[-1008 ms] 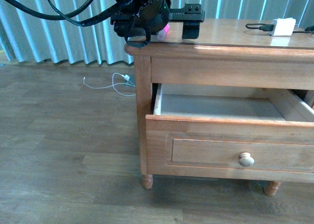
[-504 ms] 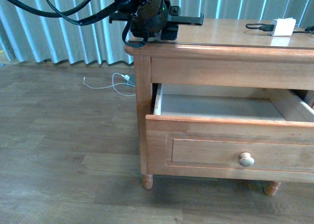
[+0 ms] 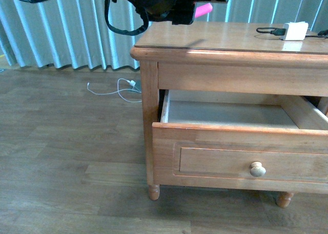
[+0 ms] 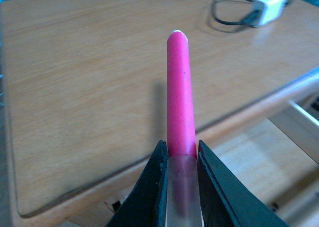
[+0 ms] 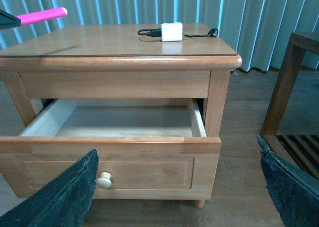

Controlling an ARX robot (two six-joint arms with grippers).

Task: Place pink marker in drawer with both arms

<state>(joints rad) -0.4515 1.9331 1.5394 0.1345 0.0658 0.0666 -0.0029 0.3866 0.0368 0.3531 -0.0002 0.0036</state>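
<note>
My left gripper (image 3: pixel 193 10) is shut on the pink marker (image 3: pixel 203 9) and holds it in the air above the cabinet top's left part. In the left wrist view the marker (image 4: pixel 179 92) sticks out forward from between the closed fingers (image 4: pixel 158 187). It also shows in the right wrist view (image 5: pixel 42 16). The drawer (image 3: pixel 241 151) stands pulled open, with its pale inside bare and a round knob (image 3: pixel 257 169). My right gripper is open, in front of the drawer (image 5: pixel 107 155); its fingers (image 5: pixel 65 197) spread wide at the frame's lower corners.
A white charger block (image 3: pixel 295 30) with a black cable lies on the cabinet top (image 3: pixel 230 36) at the back right. A white cable (image 3: pixel 115 88) lies on the wood floor left of the cabinet. A dark wooden stand (image 5: pixel 294 87) is beside the cabinet.
My left gripper has lifted the pink marker off the cabinet top and moved up and a little right. The drawer has not moved.
</note>
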